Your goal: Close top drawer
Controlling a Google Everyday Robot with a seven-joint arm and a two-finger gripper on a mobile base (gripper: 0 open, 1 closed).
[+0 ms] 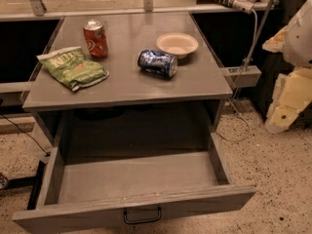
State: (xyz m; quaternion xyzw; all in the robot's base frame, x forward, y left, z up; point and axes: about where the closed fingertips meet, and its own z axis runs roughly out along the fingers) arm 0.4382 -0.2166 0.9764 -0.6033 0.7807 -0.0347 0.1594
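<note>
The top drawer (141, 179) is a wide grey wooden drawer and stands pulled far out of the grey cabinet toward the camera. Its inside looks empty. Its flat front (73, 218) runs along the bottom of the view, with a small black loop handle (142, 216) at the centre. My gripper (285, 106) shows as pale yellow and white parts at the right edge, beside the cabinet's right side and above the floor. It is well apart from the drawer and its handle and touches neither.
The cabinet top (126, 82) bears a red soda can (95, 38) standing upright, a green chip bag (73, 68), a blue can (157, 63) lying on its side and a white bowl (177, 44). A cable (246, 57) hangs right of the cabinet. Speckled floor lies around.
</note>
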